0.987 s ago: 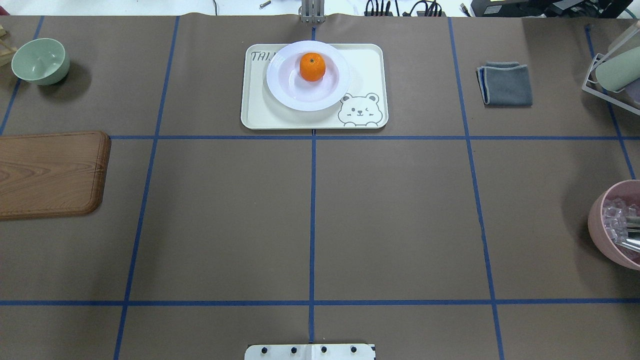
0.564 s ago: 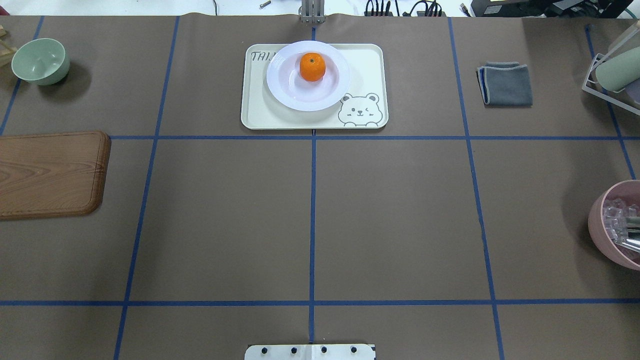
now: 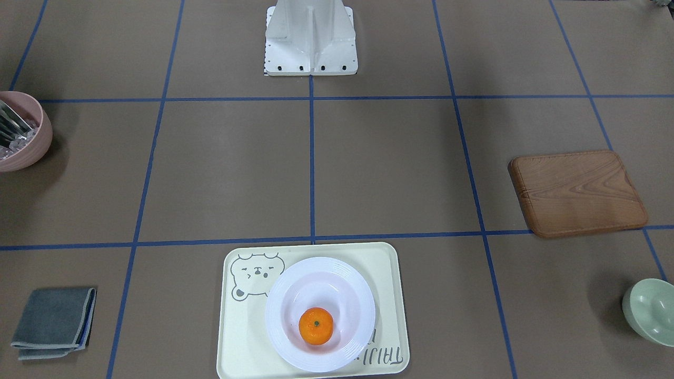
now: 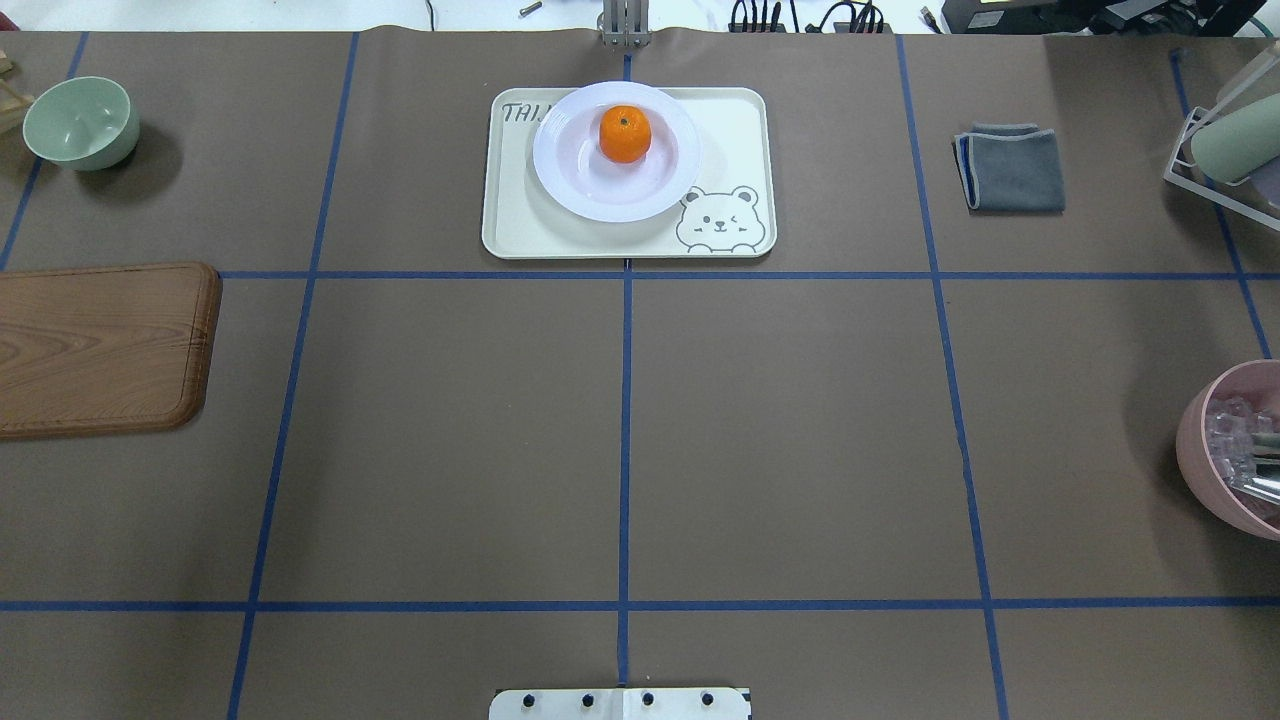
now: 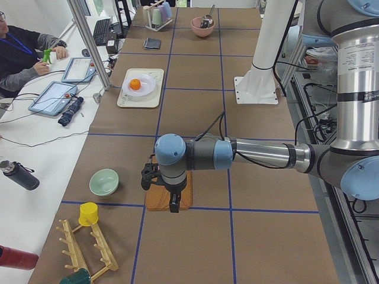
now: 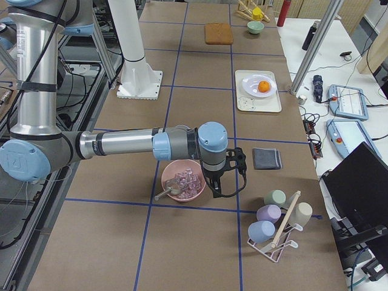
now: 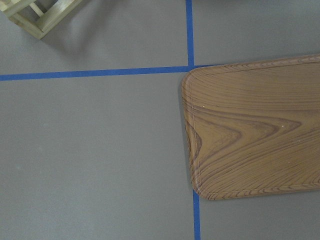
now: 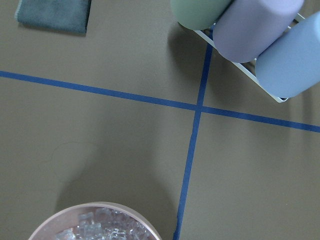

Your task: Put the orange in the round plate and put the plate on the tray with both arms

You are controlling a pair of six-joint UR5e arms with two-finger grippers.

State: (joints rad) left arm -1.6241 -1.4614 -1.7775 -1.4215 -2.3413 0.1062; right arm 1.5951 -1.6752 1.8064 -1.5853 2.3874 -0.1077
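The orange (image 4: 625, 134) sits inside the white round plate (image 4: 572, 178), and the plate rests on the cream bear tray (image 4: 520, 228) at the far middle of the table. From the front-facing view the orange (image 3: 316, 326) lies in the plate's hollow (image 3: 319, 278). No gripper is near the tray. My left gripper (image 5: 173, 202) hangs over the wooden board, seen only from the left end, so I cannot tell its state. My right gripper (image 6: 219, 188) hangs beside the pink bowl, seen only from the right end, so I cannot tell its state either.
A wooden board (image 4: 100, 345) and a pale green bowl (image 4: 80, 122) lie on the left. On the right are a folded grey cloth (image 4: 1012, 168), a pink bowl of ice cubes (image 4: 1230, 450) and a cup rack (image 4: 1230, 140). A person sits at the side desk (image 5: 23, 56).
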